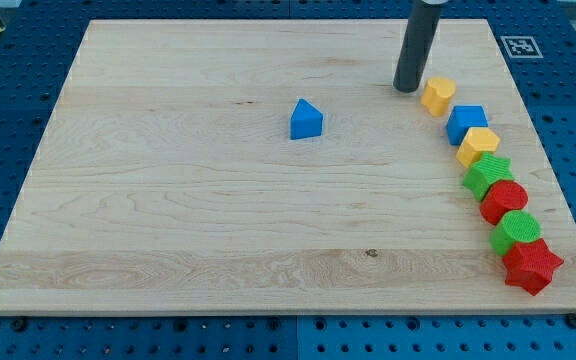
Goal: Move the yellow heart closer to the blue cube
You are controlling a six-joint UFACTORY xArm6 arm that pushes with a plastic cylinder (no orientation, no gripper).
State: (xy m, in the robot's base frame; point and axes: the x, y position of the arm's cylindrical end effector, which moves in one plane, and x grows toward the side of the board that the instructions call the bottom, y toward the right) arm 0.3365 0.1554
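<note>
The yellow heart (437,95) lies near the view's upper right, at the top of a curved row of blocks. The blue cube (466,124) sits just below and right of it, almost touching. My tip (406,89) rests on the board just left of the yellow heart, very close to it. A blue triangular block (306,119) stands alone near the board's middle.
Below the blue cube the row runs down the view's right: a yellow hexagon (478,145), a green star (488,175), a red cylinder (504,201), a green cylinder (517,231), a red star (531,265). The wooden board's right edge (543,150) is close by.
</note>
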